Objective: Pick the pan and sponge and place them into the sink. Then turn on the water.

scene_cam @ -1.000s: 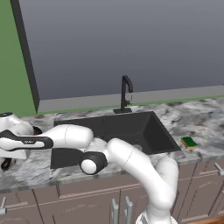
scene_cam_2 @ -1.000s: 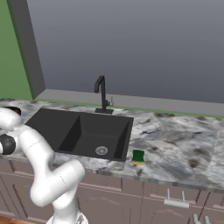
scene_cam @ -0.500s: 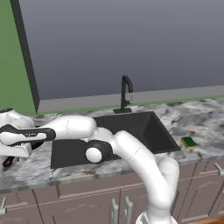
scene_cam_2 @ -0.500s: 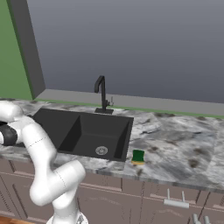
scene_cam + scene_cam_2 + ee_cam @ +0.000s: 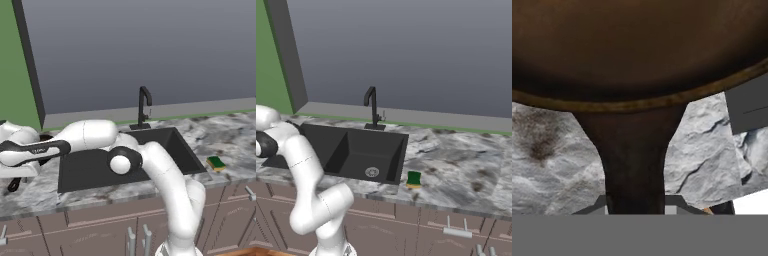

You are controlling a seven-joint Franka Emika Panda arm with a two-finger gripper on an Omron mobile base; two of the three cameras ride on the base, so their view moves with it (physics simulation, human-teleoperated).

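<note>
The marbled grey tabletop runs along the wall under the whole scene, and in the hand view its veined stone lies directly below the jaws. Set into it, off to the side of the jaws toward the arm's base, is the matte black sink with its flat drainboard section and round metal drain; no part of the pan is over the basin. The slim black gooseneck faucet stands at the sink's back edge, with no stream falling from it. The pan is at the jaws themselves: in the hand view its reddish-brown bowl spreads just ahead of them and its short dark handle runs straight back between them, so the jaws are drawn in narrow around the handle. Whether the pan's underside touches the stone cannot be told. The sponge lies on the tabletop beyond the sink's far end, well apart from the jaws, green face up.
</note>
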